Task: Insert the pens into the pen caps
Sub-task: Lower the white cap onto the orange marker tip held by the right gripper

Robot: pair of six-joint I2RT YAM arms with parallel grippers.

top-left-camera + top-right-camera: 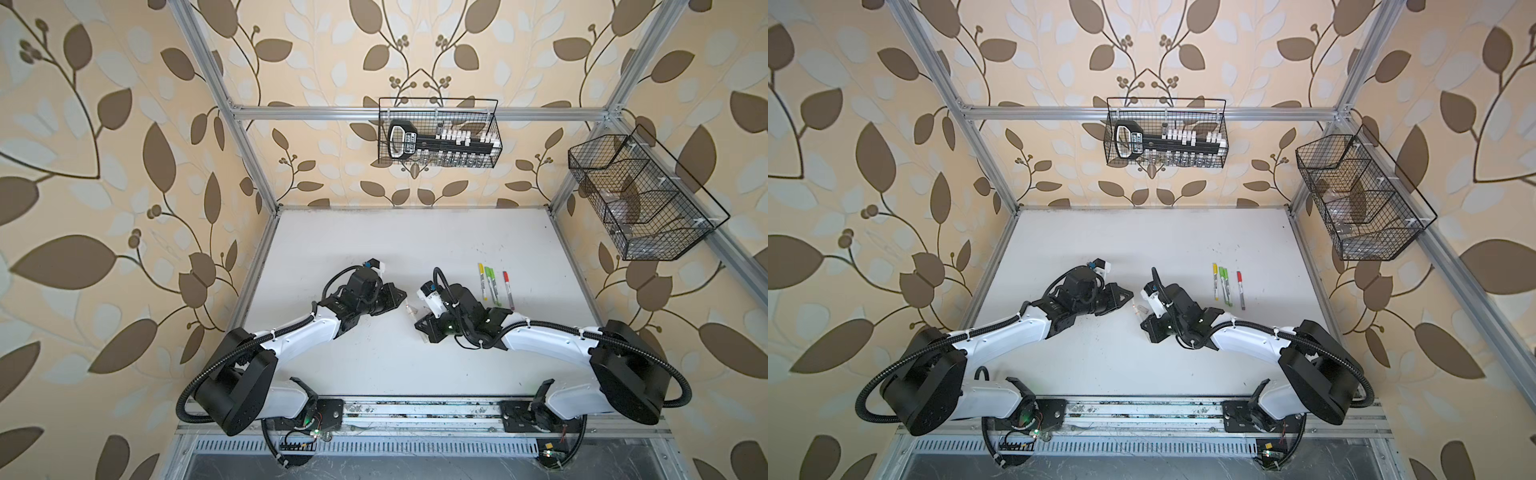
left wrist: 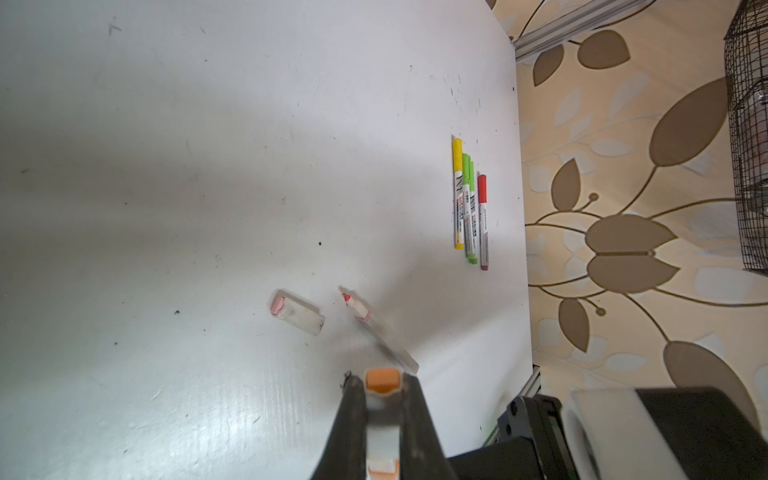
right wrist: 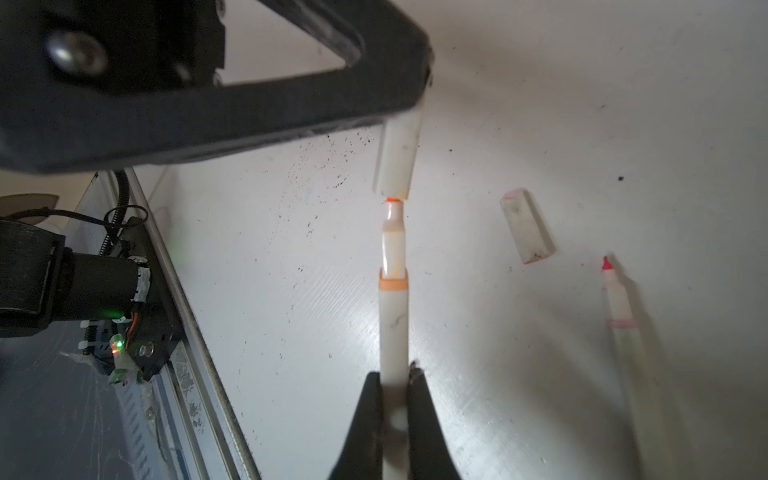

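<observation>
4 capped pens (image 2: 466, 208) lie side by side on the right part of the counter (image 2: 166, 145): 1 yellow, 2 green and 1 red. I think those are done. 2 pens are left. The orange pen (image 3: 394, 324) is the one being worked on now. The right hand (image 3: 394, 380) is squeezed tight on its white barrel and points its orange tip at the orange cap (image 3: 397, 162). The left hand (image 2: 382, 390) is clenched on that cap and holds it above the counter. The tip is right at the mouth of the cap, maybe just touching, but it is not pushed in yet. The pink pen (image 2: 365, 318) lies bare on the counter. Its pink cap (image 2: 297, 312) lies near it, not touching. No hand holds those 2. So after this push, I think 1 more pen needs its cap.
</observation>
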